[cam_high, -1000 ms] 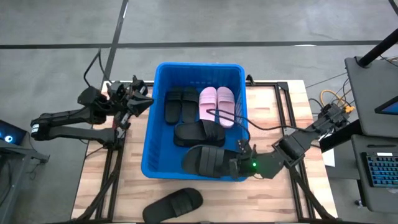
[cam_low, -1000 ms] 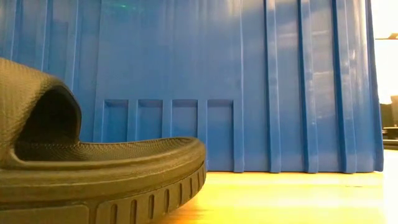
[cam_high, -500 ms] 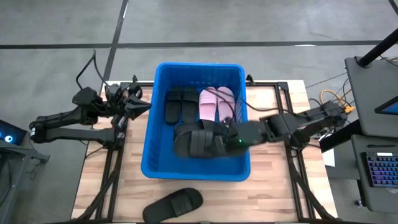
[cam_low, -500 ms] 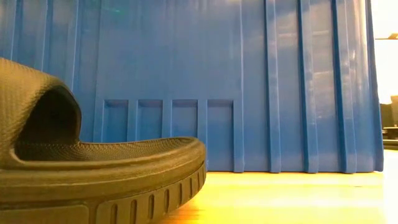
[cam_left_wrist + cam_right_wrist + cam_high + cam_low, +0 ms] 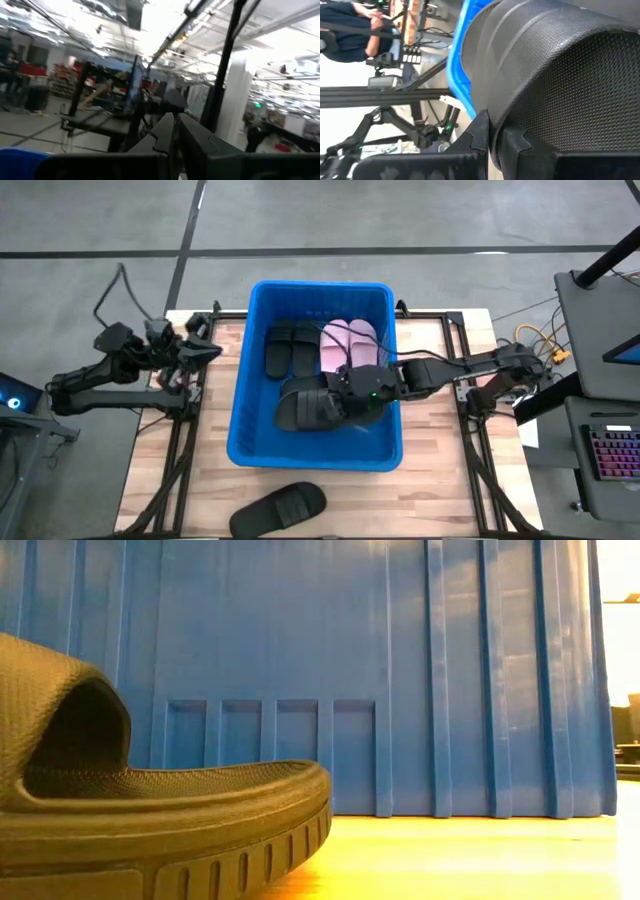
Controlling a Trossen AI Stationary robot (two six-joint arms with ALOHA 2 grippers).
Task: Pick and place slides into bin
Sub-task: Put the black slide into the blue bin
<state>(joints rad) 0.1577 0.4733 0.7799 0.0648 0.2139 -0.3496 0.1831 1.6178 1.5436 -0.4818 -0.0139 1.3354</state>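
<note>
right gripper (image 5: 352, 393): fingertips pinching edge of black slide (image 5: 312, 406) strap, contact point visible
black slide on table (image 5: 278, 508): heel cut by frame edge in low view
bin (image 5: 400, 670): rim and interior out of low view, only outer wall
left wrist view: background motion-blurred, unreadable
person (image 5: 350, 30): cut off, blurred

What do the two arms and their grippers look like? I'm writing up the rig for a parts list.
Both arms are dark, slim and jointed. The left arm has thin black cables looping off its wrist. The right arm carries a small green light beside the right gripper. The left gripper has dark angular fingers.
</note>
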